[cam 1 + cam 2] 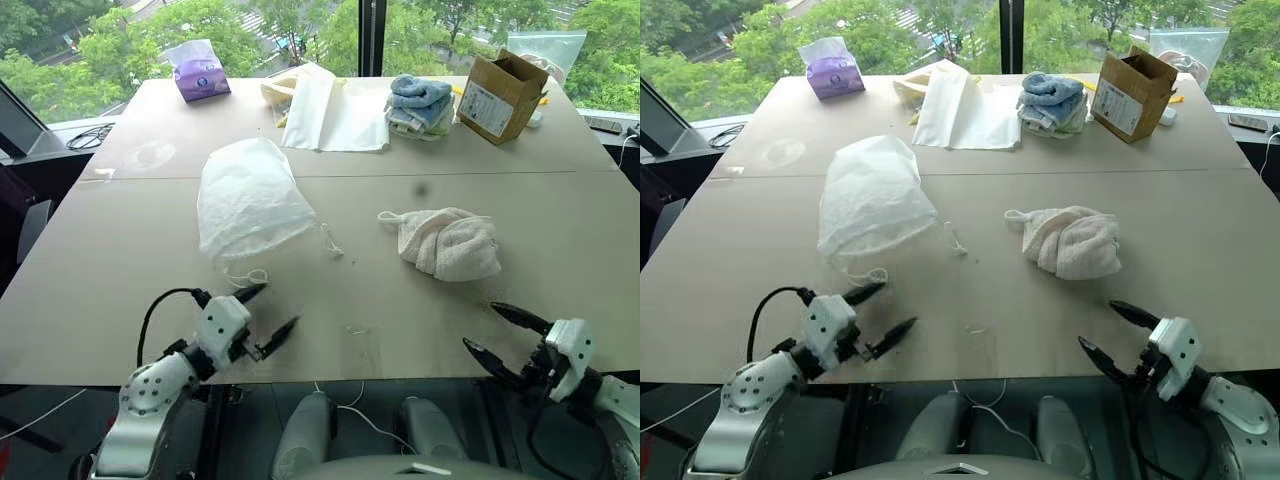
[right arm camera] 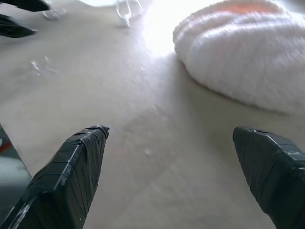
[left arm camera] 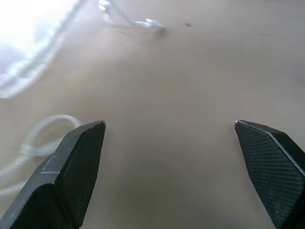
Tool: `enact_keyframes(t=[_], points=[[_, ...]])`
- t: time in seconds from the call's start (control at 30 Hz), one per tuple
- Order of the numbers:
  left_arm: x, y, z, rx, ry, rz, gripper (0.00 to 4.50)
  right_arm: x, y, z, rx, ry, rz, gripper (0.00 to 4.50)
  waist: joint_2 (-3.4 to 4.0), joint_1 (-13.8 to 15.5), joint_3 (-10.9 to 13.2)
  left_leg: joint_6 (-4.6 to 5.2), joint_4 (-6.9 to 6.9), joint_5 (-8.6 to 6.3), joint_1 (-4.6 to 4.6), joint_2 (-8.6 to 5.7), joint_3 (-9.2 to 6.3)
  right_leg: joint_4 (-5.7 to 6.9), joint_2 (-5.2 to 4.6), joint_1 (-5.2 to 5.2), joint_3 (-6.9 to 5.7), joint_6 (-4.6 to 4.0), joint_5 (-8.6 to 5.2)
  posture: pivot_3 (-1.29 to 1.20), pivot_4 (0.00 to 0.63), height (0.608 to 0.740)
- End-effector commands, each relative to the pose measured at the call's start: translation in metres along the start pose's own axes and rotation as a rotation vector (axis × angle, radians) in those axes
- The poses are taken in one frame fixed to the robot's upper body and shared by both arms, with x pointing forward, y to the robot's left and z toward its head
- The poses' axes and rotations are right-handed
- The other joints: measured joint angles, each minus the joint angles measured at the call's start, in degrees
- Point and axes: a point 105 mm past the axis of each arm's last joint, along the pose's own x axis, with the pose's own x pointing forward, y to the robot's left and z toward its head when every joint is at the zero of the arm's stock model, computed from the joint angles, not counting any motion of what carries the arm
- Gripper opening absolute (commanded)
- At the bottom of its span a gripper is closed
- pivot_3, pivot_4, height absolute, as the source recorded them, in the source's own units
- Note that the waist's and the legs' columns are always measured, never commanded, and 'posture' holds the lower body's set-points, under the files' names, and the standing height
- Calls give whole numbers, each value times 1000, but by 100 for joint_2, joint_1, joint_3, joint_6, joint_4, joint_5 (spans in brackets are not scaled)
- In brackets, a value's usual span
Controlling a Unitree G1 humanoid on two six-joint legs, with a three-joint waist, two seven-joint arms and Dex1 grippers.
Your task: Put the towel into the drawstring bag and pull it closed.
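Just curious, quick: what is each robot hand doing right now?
Left hand: open, holding nothing.
Right hand: open, holding nothing.

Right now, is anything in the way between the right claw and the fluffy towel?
No, nothing visible is. Bare table lies between the open right claw and the towel. The drawstring bag sits off to the left, apart from the towel.

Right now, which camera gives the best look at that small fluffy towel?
The left eye view: the whole towel lies bunched on the table, nothing covering it. The right eye view shows it equally whole. The right wrist view catches only its near edge, washed out by glare. The left wrist view looks toward the bag's cord instead.
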Motion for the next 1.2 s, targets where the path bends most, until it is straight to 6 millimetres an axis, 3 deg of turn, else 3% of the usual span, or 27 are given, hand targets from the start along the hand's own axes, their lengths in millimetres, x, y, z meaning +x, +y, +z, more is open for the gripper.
enact_keyframes(t=[0.03,0.17,0.33,0.8,0.93,1.2], points=[[11,32,23,132,-56,168,4476,17,16,37,-32,-168,96,4500,-3,1,1,0,1,0,-1,-1,-1,0,0,0,-2,0,0,0,150,740],[24,44,52,313,-130,216,4476,34,30,67,-52,-278,188,4500,-2,-8,1,-1,8,0,-9,-2,-14,2,4,-2,-11,1,1,0,150,740],[25,59,59,441,-126,279,4476,45,30,84,-58,-330,186,4500,-4,-2,2,-1,7,0,-22,-4,-19,-3,1,-10,-16,1,1,0,150,740],[26,33,66,615,-174,185,4476,47,24,84,-51,-323,144,4500,-4,0,2,-1,7,0,-23,-6,-21,-2,-2,-9,-19,1,1,0,150,740],[20,50,58,679,-109,276,4476,47,24,84,-50,-322,136,4500,-4,-1,3,-1,7,0,-22,-6,-23,-1,0,-10,-20,1,1,0,150,740],[16,107,39,740,46,456,4476,47,21,85,-54,-322,120,4500,-4,1,3,-1,8,1,-21,-8,-27,3,1,-10,-25,1,1,0,150,740]])
